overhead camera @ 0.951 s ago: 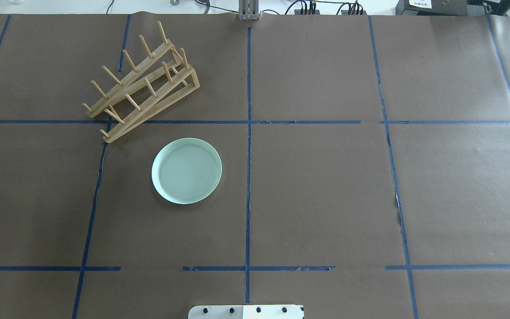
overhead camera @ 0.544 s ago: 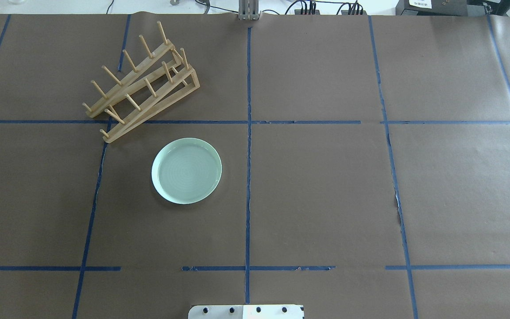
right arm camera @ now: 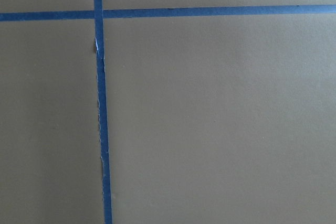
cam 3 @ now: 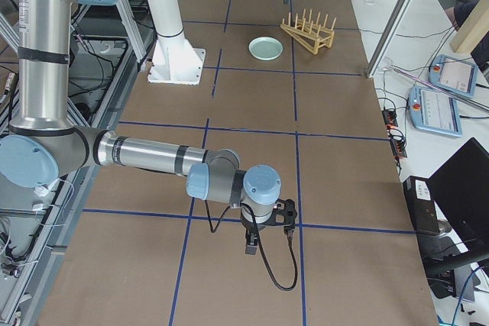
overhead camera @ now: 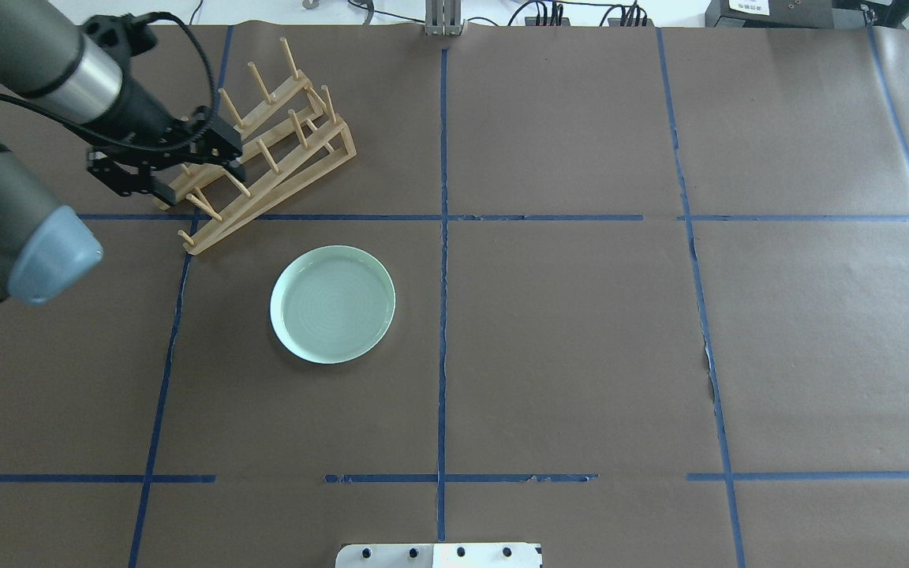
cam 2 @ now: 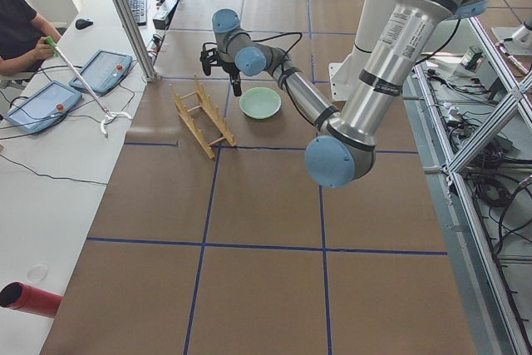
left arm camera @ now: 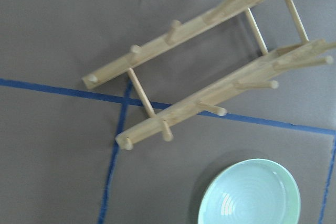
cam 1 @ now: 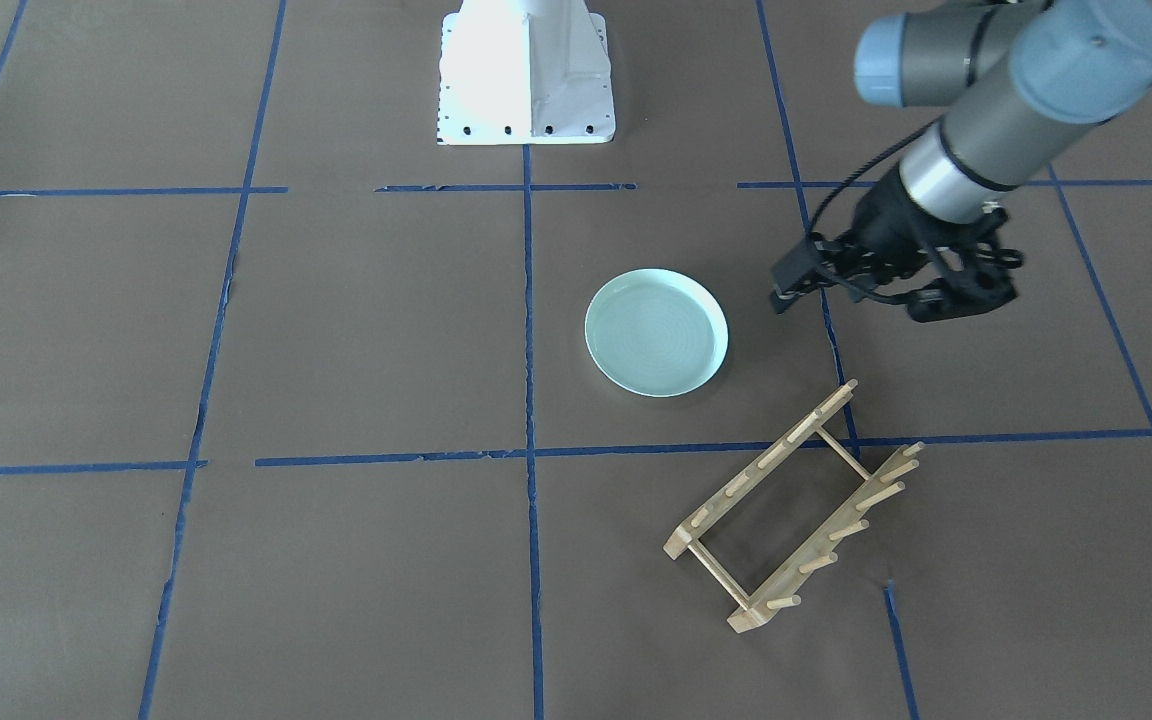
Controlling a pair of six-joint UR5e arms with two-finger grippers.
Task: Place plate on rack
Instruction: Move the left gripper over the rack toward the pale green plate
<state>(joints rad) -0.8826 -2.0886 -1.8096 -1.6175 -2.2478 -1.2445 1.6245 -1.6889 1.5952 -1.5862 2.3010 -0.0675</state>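
The pale mint-green plate (overhead camera: 333, 304) lies flat on the brown paper, also in the front view (cam 1: 656, 332) and the left wrist view (left arm camera: 249, 195). The light-wood rack (overhead camera: 289, 185) stands just behind and left of it, empty, also in the front view (cam 1: 764, 465) and the left wrist view (left arm camera: 210, 102). My left gripper (overhead camera: 143, 185) hovers above the rack's left end, off the plate's edge (cam 1: 956, 300); its jaws are wide open. My right gripper (cam 3: 263, 230) shows only in the right side view, well above bare paper far from both; I cannot tell its state.
The robot's white base plate (overhead camera: 439, 554) sits at the table's near edge (cam 1: 526, 80). Blue tape lines grid the brown paper. Operator pendants (cam 2: 104, 68) and a metal post (cam 2: 125, 18) stand beyond the far table edge behind the rack.
My left arm has come into the overhead view from the left and now hangs over the rack's left end. Plate and rack have not moved.
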